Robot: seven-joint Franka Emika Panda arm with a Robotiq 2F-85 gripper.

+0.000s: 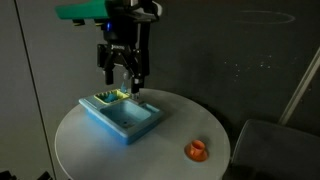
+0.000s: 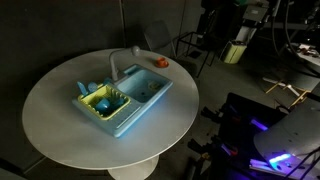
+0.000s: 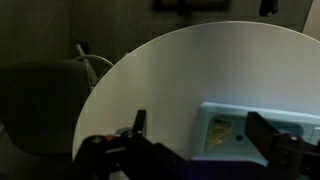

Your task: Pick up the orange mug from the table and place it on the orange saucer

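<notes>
The gripper [image 1: 124, 82] hangs above the light-blue sink-like tray [image 1: 131, 129] on the round white table [image 1: 95, 150], and its 2 fingers are spread wide with nothing between them. In the wrist view the fingers [image 3: 138, 124] frame a corner of the tray [image 3: 232, 132] and bare tabletop [image 3: 170, 70].

The orange mug [image 1: 198, 146] stands well apart from the fingers, near the table's edge on the same side of the tray as the gripper. It appears upright, right at the orange saucer [image 1: 197, 157]. The 2 can be told apart in an exterior view, and the mug sits on the disc. In the other exterior view the pair shows beyond the tray [image 2: 152, 100], past its white faucet [image 2: 114, 66]. A yellow-green rack of blue items [image 2: 100, 101] fills 1 compartment of the tray.
</notes>
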